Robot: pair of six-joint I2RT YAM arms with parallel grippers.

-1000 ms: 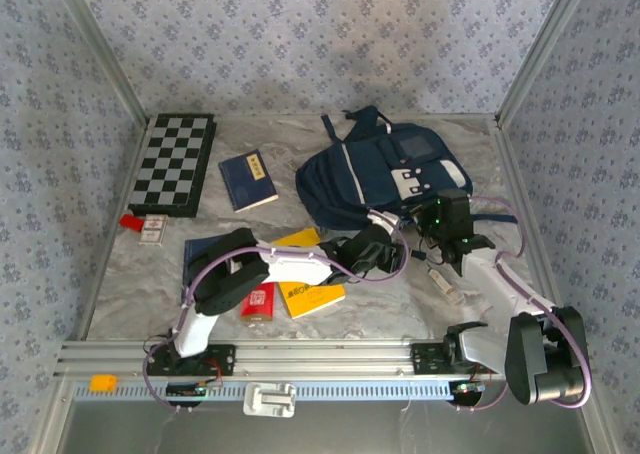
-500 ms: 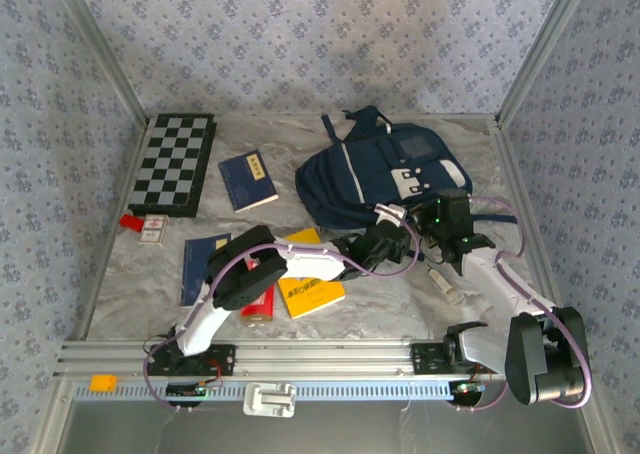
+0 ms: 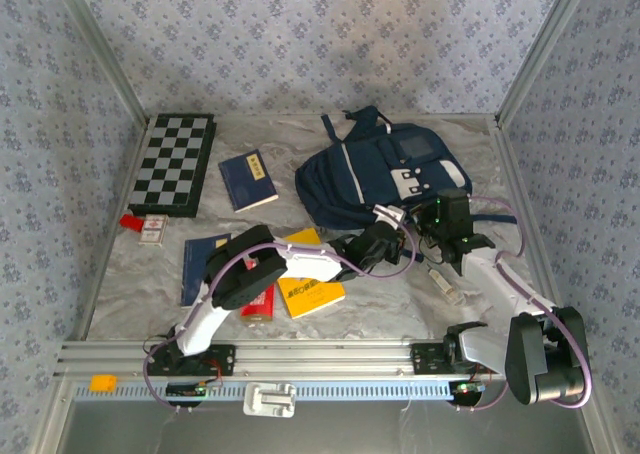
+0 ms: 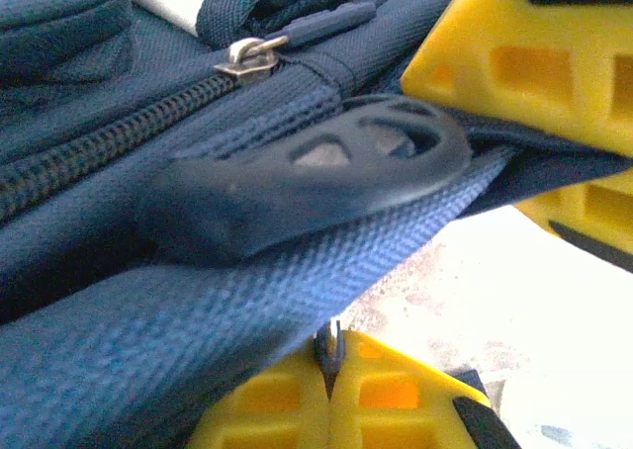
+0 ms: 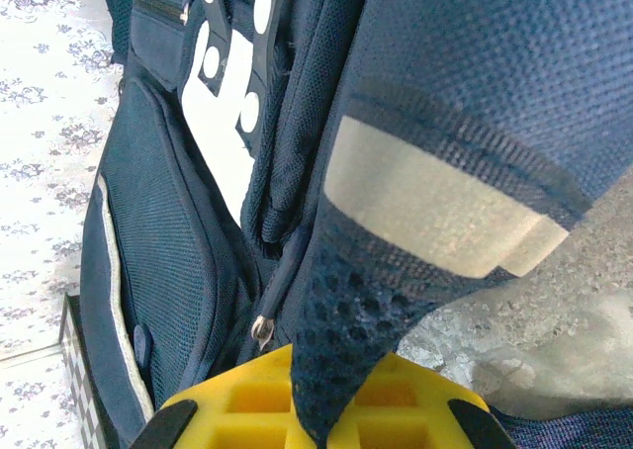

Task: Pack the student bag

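Note:
The student bag [image 3: 375,174], navy with white patches, lies at the back right of the table. My left gripper [image 3: 388,236] is at the bag's near edge. In the left wrist view its yellow fingertips [image 4: 334,358] are shut on a thin metal tab under a blue webbing strap [image 4: 297,291]. A black oval rubber pull [image 4: 326,167] and a zipper slider [image 4: 247,58] lie just above. My right gripper [image 3: 445,224] is at the bag's right corner. It is shut [image 5: 331,409] on a navy mesh strap [image 5: 366,311]. Its yellow fingers [image 4: 534,63] show in the left wrist view.
A chessboard [image 3: 175,164] lies at the back left with a blue book [image 3: 248,179] beside it. Yellow books [image 3: 310,296], a red item [image 3: 258,302] and a blue notebook [image 3: 200,259] sit under the left arm. A small clear item [image 3: 447,282] lies beside the right arm.
My left gripper has moved forward to the bag's near edge and has closed from open to shut. The right arm and the bag have stayed put.

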